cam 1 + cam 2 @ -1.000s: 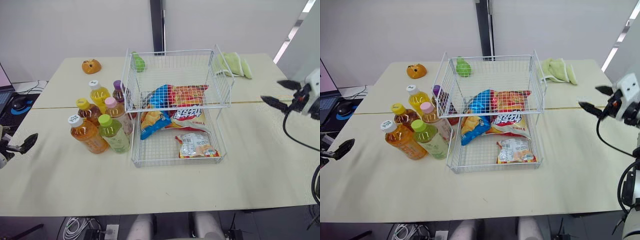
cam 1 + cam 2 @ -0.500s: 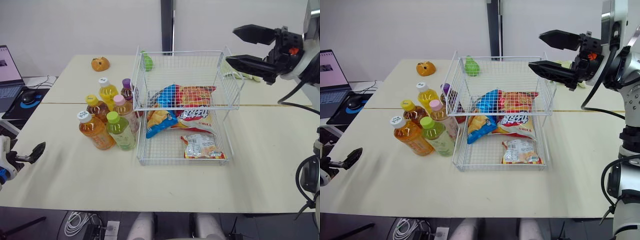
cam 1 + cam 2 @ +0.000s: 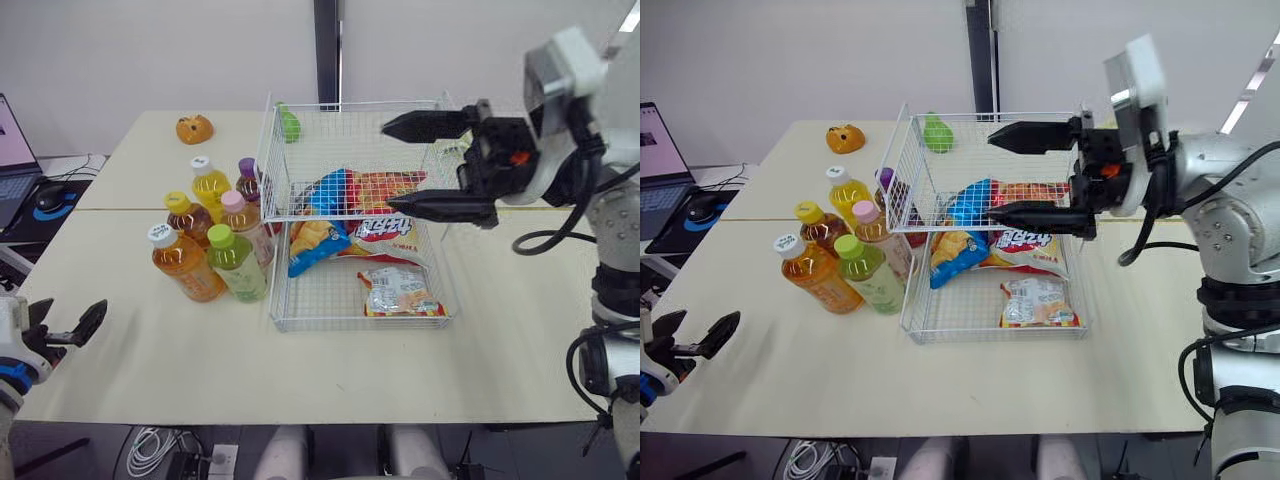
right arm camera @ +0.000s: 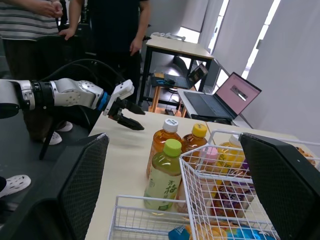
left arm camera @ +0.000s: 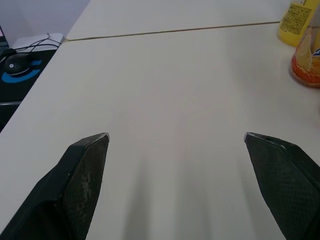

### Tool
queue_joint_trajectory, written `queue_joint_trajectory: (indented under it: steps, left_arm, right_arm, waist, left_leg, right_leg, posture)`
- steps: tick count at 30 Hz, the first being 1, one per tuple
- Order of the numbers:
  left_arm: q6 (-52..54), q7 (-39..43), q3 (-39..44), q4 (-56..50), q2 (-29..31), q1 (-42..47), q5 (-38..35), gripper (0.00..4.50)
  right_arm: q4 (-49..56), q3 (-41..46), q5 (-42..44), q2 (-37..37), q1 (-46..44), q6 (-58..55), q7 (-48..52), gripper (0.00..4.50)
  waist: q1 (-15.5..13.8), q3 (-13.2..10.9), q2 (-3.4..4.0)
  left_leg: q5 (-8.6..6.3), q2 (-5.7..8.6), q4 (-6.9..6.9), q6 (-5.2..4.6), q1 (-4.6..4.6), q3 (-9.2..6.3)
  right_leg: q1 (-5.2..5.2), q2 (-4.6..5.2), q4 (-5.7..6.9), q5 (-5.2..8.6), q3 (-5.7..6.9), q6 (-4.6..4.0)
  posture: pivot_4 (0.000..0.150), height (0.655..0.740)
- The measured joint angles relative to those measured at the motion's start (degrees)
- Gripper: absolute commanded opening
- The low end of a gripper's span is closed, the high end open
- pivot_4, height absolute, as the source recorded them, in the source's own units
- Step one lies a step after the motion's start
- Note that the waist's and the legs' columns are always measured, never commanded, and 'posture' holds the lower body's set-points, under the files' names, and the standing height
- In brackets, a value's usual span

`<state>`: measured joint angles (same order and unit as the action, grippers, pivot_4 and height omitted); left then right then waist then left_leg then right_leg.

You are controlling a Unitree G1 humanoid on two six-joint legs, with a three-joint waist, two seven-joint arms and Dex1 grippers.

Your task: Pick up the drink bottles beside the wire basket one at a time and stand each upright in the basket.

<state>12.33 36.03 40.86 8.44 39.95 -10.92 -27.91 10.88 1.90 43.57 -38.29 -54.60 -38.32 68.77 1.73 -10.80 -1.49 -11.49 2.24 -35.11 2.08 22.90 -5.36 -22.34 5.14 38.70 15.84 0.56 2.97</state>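
6 bottles stand centre left beside basket, awaiting pickup; right gripper gapes empty centre right, left gripper open lower left, seemingly staged to reach.

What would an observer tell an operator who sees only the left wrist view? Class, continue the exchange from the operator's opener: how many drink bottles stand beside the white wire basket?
Observer: Six plastic drink bottles stand clustered on the left of the white wire basket.
Operator: Is any bottle in it yet?
Observer: None; only snack packets lie inside.
Operator: Where is the right gripper?
Observer: The right gripper hangs open by the basket's upper tier, holding nothing.
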Motion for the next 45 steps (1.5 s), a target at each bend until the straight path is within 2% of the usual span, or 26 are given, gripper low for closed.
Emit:
queue_joint_trajectory:
  steps: [7,11,17,23,27,33,45]
  left_arm:
    - [2.34,-2.06,2.7,-11.0,-3.87,-5.48,-2.98,4.5]
    - [5.35,-2.87,5.64,-19.7,-5.17,-9.36,-7.21,4.5]
    - [13.66,0.08,13.7,-30.64,-3.05,-16.14,-19.51,4.5]
    - [18.74,-0.36,15.37,-37.5,-0.52,-15.59,-26.3,4.5]
    - [19.32,-2.33,12.34,-38.28,0.33,-11.38,-26.45,4.5]
    - [17.81,-3.9,5.2,-35.86,0.34,-5.91,-20.51,4.5]
    - [15.62,-3.96,-4.45,-30.49,0.15,4.45,-14.59,4.5]
  right_arm:
    - [-1.6,-0.86,-0.35,1.78,-0.47,2.07,0.0,4.48]
    - [-1.87,-0.92,-1.42,1.81,-0.61,2.95,-0.06,4.48]
    - [-2.83,-0.99,-2.02,2.17,-2.41,3.19,-0.09,4.48]
    - [-4.98,-1.33,-2.05,3.87,-2.83,4.15,0.09,4.48]
    - [-5.4,-2.09,-2.4,4.63,-3.63,4.93,1.12,4.48]
    - [-7.52,-2.63,-4.17,4.73,-4.56,6.09,1.65,4.48]
    - [-6.36,-2.7,-4.06,4.73,-5.37,5.23,1.14,4.48]
  waist:
    - [-0.22,0.02,-0.04]
    - [-0.19,0.02,-0.05]
    - [-0.13,0.0,-0.05]
    - [-0.16,0.0,-0.05]
    - [-0.19,0.0,-0.05]
    - [-0.19,-0.01,-0.04]
    - [-0.15,-0.01,-0.04]
  left_leg:
    - [0.0,0.0,0.0,0.0,0.02,-0.02]
    - [0.0,-0.04,0.0,0.01,0.04,-0.02]
    - [-0.02,-0.14,0.01,0.03,0.03,-0.03]
    - [-0.02,-0.13,0.01,0.03,0.03,-0.01]
    - [-0.02,-0.11,0.01,0.03,0.03,0.02]
    - [-0.02,-0.11,0.02,0.03,0.03,0.03]
    - [-0.02,-0.1,0.03,0.04,0.03,-0.01]
  right_leg:
    - [0.02,0.03,-0.1,0.0,0.0,0.0]
    - [0.02,0.04,-0.15,0.01,-0.01,-0.02]
    - [0.02,0.03,-0.2,0.11,0.04,-0.18]
    - [0.04,-0.07,-0.19,0.12,0.05,-0.2]
    - [0.04,-0.15,-0.2,0.12,0.04,-0.19]
    - [0.03,-0.18,-0.19,0.11,0.03,-0.19]
    - [0.03,-0.19,-0.18,0.11,0.06,-0.18]
  posture:
    - [0.15,0.74]
    - [0.15,0.74]
    - [0.15,0.74]
    - [0.15,0.74]
    - [0.15,0.74]
    - [0.15,0.74]
    - [0.15,0.74]
